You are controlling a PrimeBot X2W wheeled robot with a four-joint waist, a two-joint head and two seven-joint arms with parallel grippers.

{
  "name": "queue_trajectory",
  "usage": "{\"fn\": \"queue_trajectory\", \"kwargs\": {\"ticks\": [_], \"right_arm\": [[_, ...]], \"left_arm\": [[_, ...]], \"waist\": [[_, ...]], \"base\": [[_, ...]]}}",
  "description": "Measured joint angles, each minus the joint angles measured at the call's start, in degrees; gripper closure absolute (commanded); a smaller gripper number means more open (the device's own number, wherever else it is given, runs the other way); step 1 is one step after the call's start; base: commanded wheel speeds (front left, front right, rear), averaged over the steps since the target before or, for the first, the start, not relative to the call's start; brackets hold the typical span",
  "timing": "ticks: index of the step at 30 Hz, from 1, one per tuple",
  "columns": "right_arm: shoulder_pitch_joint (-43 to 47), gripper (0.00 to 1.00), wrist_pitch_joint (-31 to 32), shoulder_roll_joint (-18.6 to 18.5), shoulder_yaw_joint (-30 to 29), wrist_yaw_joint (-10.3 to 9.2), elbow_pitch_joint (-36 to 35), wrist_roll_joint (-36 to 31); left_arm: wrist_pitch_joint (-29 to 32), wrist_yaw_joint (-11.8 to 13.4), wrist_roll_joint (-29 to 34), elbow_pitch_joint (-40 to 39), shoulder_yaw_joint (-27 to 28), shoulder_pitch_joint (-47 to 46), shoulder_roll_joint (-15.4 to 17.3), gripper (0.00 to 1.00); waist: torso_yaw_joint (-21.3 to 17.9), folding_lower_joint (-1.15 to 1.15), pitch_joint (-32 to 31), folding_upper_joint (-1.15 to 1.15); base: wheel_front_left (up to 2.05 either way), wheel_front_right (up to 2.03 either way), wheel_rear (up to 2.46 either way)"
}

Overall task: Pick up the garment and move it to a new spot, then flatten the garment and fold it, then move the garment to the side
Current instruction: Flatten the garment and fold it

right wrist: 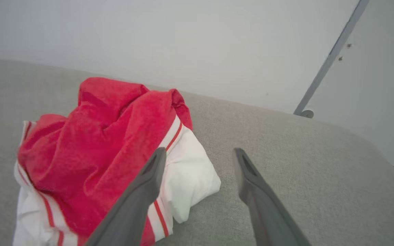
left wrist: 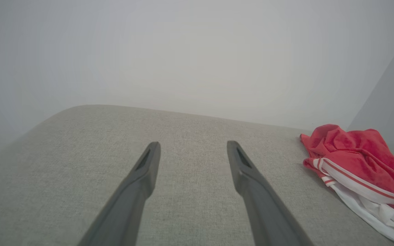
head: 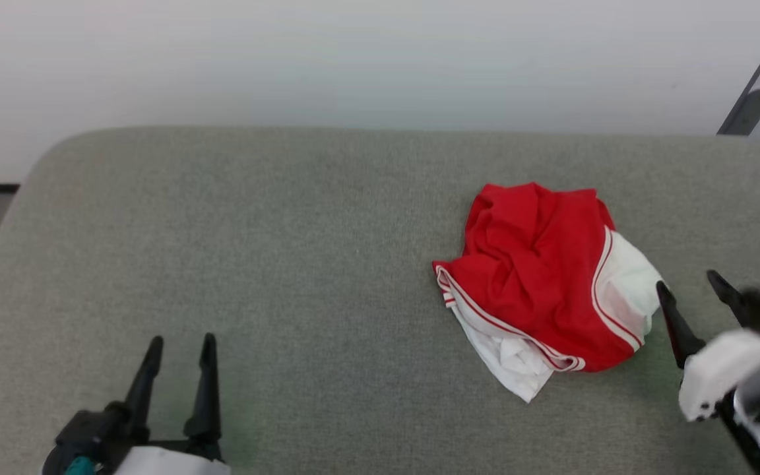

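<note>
Grey cushion (head: 287, 231) holds crumpled red-and-white garment (head: 538, 270)

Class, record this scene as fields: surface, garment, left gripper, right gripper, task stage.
surface: grey cushion
garment: red and white, crumpled heap, right of centre
left gripper: jaws apart, over bare cushion, far from garment
right gripper: jaws apart, beside garment's white edge, not closed on it
task stage: garment not yet lifted

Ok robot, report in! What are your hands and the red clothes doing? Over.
Left end effector open, empty, over grey cushion. Right end effector open beside the garment, at its white edge. Garment crumpled, not gripped. No obstacle seen.
</note>
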Motion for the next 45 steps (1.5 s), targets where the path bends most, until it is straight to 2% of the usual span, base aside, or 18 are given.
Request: {"fn": "queue_trajectory", "kwargs": {"ticks": [2, 5, 8, 10, 11, 12, 14, 20, 26, 27, 28, 29, 36, 45], "right_arm": [[-2.96, 0.0, 7.7, -3.83, 4.77, 0.0, 1.19, 3.04], [-6.84, 0.0, 18.56, -8.39, 11.25, 0.01, 1.23, 10.95], [-10.29, 0.0, 27.37, -12.95, 14.24, 0.0, 0.83, 17.22], [-11.03, 0.0, 29.8, -14.38, 14.92, 0.0, 0.75, 18.62], [-12.36, 0.0, 34.52, -16.4, 15.6, 0.0, 1.03, 20.74], [-13.07, 0.0, 36.34, -17.38, 16.12, 0.0, 0.99, 21.53], [-14.86, 0.0, 37.95, -18.69, 16.48, 0.0, 0.91, 22.24], [-19.37, 0.0, 40.8, -19.56, 18.44, 0.0, 3.52, 22.65], [-21.92, 0.0, 40.83, -20.56, 22.07, -0.01, 4.49, 24.08], [-22.31, 0.09, 40.66, -20.7, 22.5, -0.01, 4.57, 24.35], [-22.51, 0.52, 40.28, -20.98, 23.03, -0.02, 4.46, 24.81], [-22.65, 1.0, 39.57, -21.28, 23.6, -0.05, 4.32, 25.33], [-23.48, 1.0, 36.42, -22.24, 25.6, 0.02, 4.99, 27.51], [-24.57, 1.0, 29.63, -27.42, 16.41, 0.01, 12.39, 26.77]], "left_arm": [[0.0, 0.0, -0.07, 0.69, -0.79, -0.85, -0.3, 0.0], [0.0, 0.0, -0.1, 1.69, -1.81, -2.23, -0.7, 0.0], [0.0, 0.0, -0.43, 2.42, -2.48, -3.15, -1.03, 0.0], [0.0, 0.0, -0.45, 2.54, -2.71, -3.52, -1.13, 0.0], [0.0, -0.01, -0.51, 2.8, -3.08, -4.19, -1.27, 0.0], [0.0, 0.0, -0.53, 2.9, -3.2, -4.55, -1.32, 0.0], [0.0, -0.01, -0.7, 3.07, -3.52, -5.26, -1.45, 0.0], [0.0, -0.01, -0.99, 3.7, -4.76, -7.67, -1.63, 0.0], [0.0, -0.03, -1.42, 4.0, -5.47, -9.27, -1.7, 0.0], [0.0, -0.05, -1.42, 4.12, -5.52, -9.33, -1.7, 0.0], [0.0, -0.05, -1.42, 4.19, -5.54, -9.39, -1.69, 0.0], [0.0, -0.05, -1.43, 4.25, -5.52, -9.45, -1.68, 0.0], [0.0, -0.05, -1.51, 4.54, -5.59, -9.49, -1.24, 0.0], [0.0, -0.07, -1.7, 4.31, -6.16, -10.26, -0.75, 0.0]], "waist": [[0.1, 0.0, 1.14, 0.0], [0.41, 0.0, 2.82, 0.0], [0.85, 0.0, 4.4, 0.0], [1.03, 0.0, 4.9, 0.0], [1.42, 0.0, 5.9, 0.0], [1.61, 0.0, 6.41, 0.0], [1.98, 0.0, 7.49, 0.0], [2.83, 0.0, 10.92, 0.0], [3.59, 0.0, 13.58, 0.0], [3.67, 0.0, 13.86, 0.0], [3.73, 0.0, 14.09, 0.0], [3.74, 0.0, 14.26, 0.0], [2.71, 0.0, 13.98, 0.0], [1.6, 0.0, 14.62, 0.0]], "base": [[0.0, 0.0, 0.0], [0.0, 0.0, 0.0], [0.0, 0.0, 0.0], [0.0, 0.0, 0.0], [0.0, 0.0, 0.0], [0.0, 0.0, 0.0], [0.0, 0.0, 0.0], [0.0, 0.0, 0.0], [0.0, 0.0, 0.0], [0.0, 0.0, 0.0], [0.0, 0.0, 0.0], [0.0, 0.0, 0.0], [0.0, 0.0, 0.0], [0.0, 0.0, 0.0]]}}
